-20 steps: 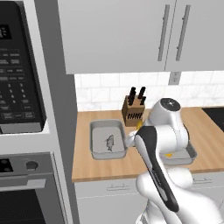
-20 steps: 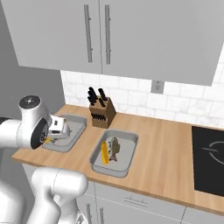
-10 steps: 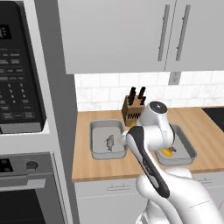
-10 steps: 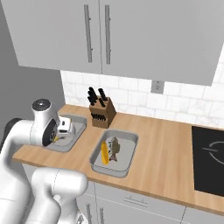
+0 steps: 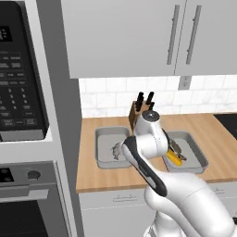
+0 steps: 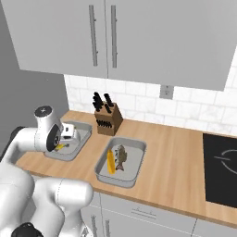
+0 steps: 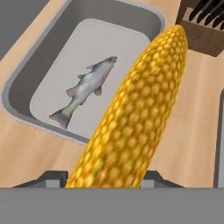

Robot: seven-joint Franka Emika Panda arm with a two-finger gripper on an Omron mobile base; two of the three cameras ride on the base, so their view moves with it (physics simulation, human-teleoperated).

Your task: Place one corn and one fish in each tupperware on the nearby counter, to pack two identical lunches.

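Counter (image 6: 176, 152) (no readable writing): gripper (image 6: 61, 144) clamps corn (image 7: 135, 113) above fish tupperware (image 7: 26, 83).

i count two tupperware on the counter (image 6: 176, 157): one (image 6: 121, 163) just right of the knife block (image 6: 107, 121), one (image 6: 69, 141) left of it. two corn: one (image 6: 110, 161) in the right container, one (image 7: 135, 113) (close up) near the left. two fish (image 6: 121, 156) (image 7: 85, 89), one per container.

Corn (image 7: 135, 113) base behind frame edge
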